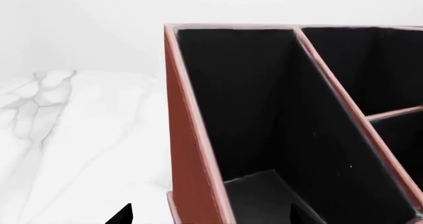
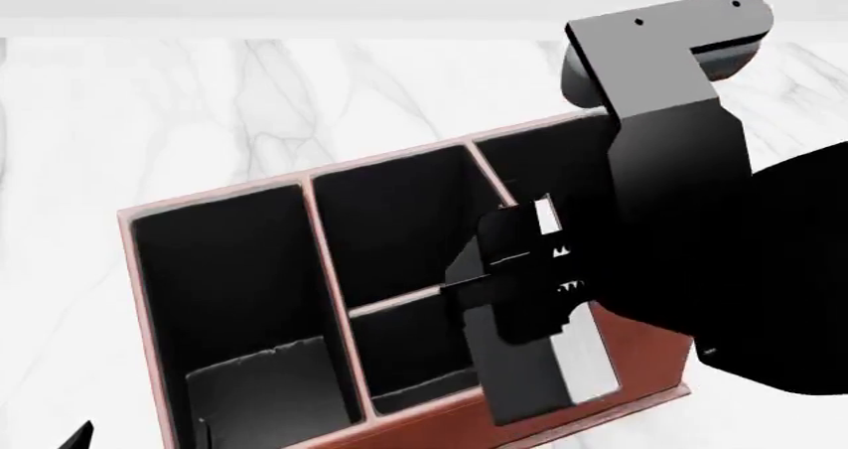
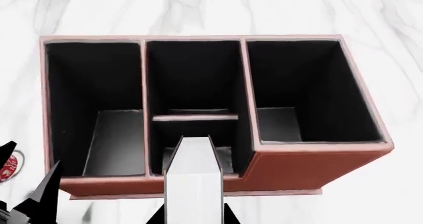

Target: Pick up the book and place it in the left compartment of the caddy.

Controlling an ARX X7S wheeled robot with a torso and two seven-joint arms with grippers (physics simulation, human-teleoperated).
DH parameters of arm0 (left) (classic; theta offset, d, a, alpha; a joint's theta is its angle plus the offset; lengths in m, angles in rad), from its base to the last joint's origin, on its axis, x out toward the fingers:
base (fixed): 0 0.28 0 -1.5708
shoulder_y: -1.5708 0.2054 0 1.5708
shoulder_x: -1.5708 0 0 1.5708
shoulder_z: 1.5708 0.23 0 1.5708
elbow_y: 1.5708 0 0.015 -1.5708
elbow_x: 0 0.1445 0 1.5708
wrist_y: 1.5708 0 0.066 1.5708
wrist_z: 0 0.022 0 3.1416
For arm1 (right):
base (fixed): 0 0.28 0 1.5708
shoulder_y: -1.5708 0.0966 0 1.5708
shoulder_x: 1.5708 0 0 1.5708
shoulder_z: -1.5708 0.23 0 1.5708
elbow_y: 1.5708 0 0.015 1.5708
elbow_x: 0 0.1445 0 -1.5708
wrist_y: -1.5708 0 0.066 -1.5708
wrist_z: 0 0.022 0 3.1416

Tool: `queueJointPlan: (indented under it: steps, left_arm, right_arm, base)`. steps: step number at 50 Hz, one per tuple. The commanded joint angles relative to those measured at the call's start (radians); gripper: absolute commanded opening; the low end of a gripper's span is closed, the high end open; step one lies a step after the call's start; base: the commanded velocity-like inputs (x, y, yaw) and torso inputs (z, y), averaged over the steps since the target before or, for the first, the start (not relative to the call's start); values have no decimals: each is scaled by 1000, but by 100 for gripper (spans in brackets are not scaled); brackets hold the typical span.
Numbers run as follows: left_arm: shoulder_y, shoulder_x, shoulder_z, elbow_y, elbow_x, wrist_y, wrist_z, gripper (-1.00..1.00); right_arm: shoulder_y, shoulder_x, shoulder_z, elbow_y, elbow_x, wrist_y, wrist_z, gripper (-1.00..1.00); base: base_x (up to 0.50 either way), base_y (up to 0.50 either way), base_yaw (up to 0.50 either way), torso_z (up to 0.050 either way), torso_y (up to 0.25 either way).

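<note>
The reddish-brown caddy (image 2: 146, 300) stands on the marble top, black inside. Its left compartment (image 2: 225, 290) is wide and undivided, and shows again in the left wrist view (image 1: 251, 110) and the right wrist view (image 3: 99, 100). My right gripper (image 3: 193, 215) is shut on the book (image 3: 193, 179), white page edges facing the camera. The book (image 2: 583, 365) hangs above the caddy's front, over the middle section with the crossbar (image 3: 195, 117). My left gripper (image 1: 210, 216) is open, its fingertips (image 1: 122, 215) on either side of the caddy's outer wall (image 1: 191, 159) by the left compartment.
A red-and-white patch of my left arm peeks in beside the caddy's left end. The taller square end section (image 3: 310, 85) lies at the far right. My right arm (image 2: 689, 171) hides the caddy's right end in the head view. White marble (image 2: 265, 101) surrounds the caddy.
</note>
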Motion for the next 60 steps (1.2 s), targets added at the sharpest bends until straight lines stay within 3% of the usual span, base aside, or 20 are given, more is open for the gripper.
queueJointPlan:
  steps: [1,35,48,60]
  left_arm:
    - [-3,-2,6,-6,-1,1,-4,100]
    - [-6,-13,15,3,-19,-3,-14,100]
    - [-7,-19,17,10,-26,-3,-16,100]
    - [-6,-22,21,13,-30,-1,-19,100]
  right_arm:
    - [145,-115,24,159,22,72,12,-100]
    - [118,-656,-77,598,-294,53,-303,-100]
    - [81,-804,-134,735,-405,7,-440,-100]
    - [55,-836,-168,784,-448,-13,-494,-100]
  base:
    - [0,0,0,0,0]
    - [0,0,0,0,1]
    - [0,0,0,0,2]
    - [0,0,0,0,1]
